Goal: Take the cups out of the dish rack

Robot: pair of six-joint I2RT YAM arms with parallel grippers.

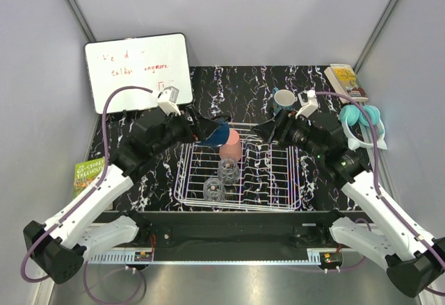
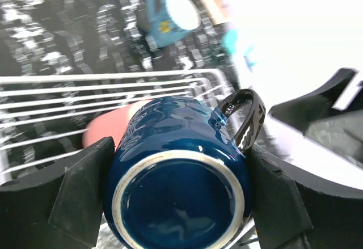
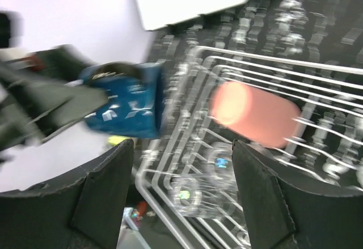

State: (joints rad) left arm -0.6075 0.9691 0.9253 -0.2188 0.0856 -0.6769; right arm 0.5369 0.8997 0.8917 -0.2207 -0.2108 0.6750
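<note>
Left gripper [image 1: 208, 135] pinches the dark blue cup [image 1: 221, 135], base toward its wrist, over the dish rack's [image 1: 243, 208] 11 o'clock edge. The right gripper [image 3: 181, 144], spread and empty, has the salmon-pink tumbler [image 1: 231, 145] lying at its 9 o'clock.

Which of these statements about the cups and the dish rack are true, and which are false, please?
1. The left gripper holds the dark blue cup. True.
2. The teal mug sits inside the dish rack. False: it stands on the table beyond the rack.
3. The pink tumbler is in the rack. True.
4. The right gripper grips a clear glass. False: its jaws are open and empty, and both clear glasses are in the rack.
</note>
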